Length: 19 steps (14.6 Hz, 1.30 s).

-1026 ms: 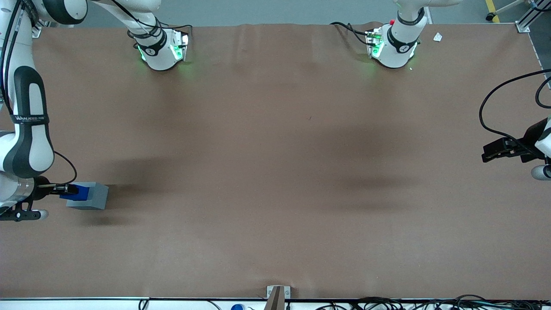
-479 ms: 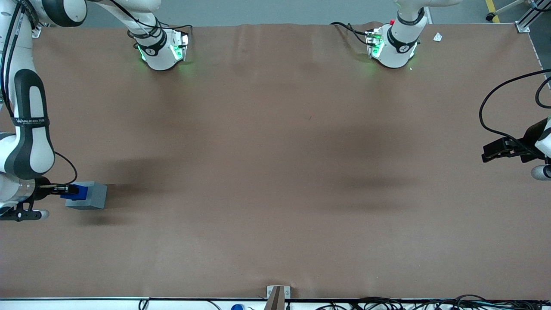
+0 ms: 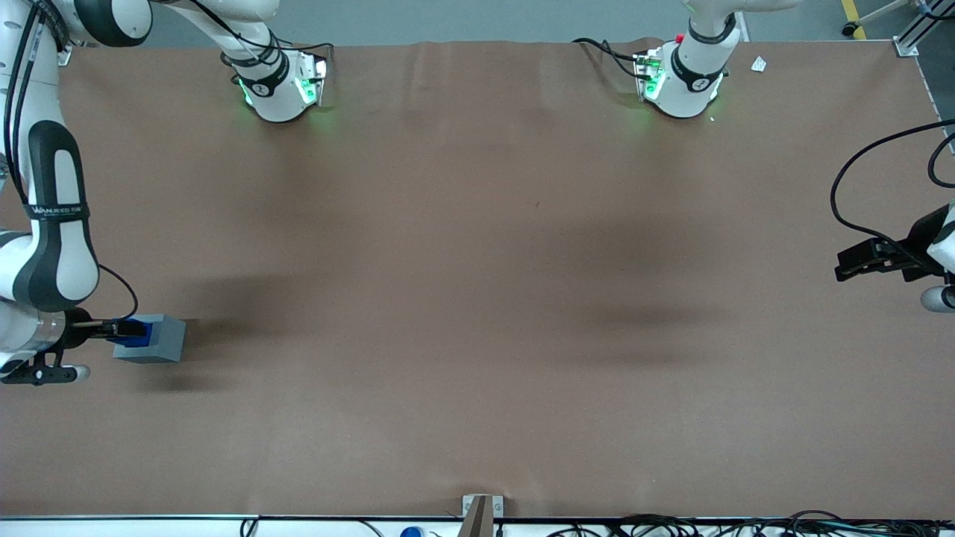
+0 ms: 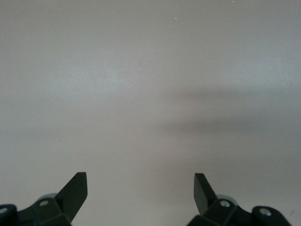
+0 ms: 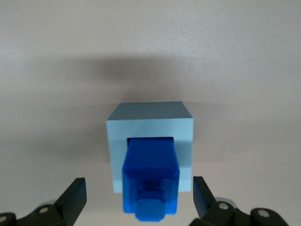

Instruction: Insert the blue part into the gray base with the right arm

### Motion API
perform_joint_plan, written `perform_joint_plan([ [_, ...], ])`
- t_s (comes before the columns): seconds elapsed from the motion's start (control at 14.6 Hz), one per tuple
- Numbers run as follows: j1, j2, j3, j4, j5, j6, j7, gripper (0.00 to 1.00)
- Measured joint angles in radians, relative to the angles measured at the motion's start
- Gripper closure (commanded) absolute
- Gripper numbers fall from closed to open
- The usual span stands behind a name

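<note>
Gripper (image 5: 138,197) jaws wide — clear of blue part (image 5: 150,181) in gray base (image 5: 150,129).

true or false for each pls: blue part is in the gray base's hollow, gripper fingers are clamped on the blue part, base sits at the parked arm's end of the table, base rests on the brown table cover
1. The blue part stands in the hollow of the gray base. True.
2. The gripper has its fingers clamped on the blue part. False: the fingers are spread, with a gap to the part on each side.
3. The gray base sits toward the parked arm's end of the table. False: it is at the working arm's end.
4. The gray base rests on the brown table cover. True.
</note>
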Motion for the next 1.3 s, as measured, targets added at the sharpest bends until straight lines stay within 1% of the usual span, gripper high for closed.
perform_joint_plan([
  [0.14, 0.016, -0.047, 0.012, 0.028, 0.002, -0.059, 0.000, 0.00],
  [0.41, 0.083, -0.247, 0.020, 0.048, 0.002, -0.190, 0.015, 0.00],
  [0.55, 0.116, -0.350, 0.021, 0.046, 0.002, -0.265, 0.074, 0.00],
  [0.68, 0.142, -0.418, 0.024, 0.042, 0.003, -0.331, 0.123, 0.00],
  [0.89, 0.184, -0.502, 0.026, 0.011, 0.011, -0.357, 0.202, 0.00],
  [1.09, 0.229, -0.598, 0.027, -0.064, 0.012, -0.360, 0.241, 0.00],
  [1.3, 0.238, -0.669, 0.028, -0.137, 0.012, -0.363, 0.260, 0.00],
])
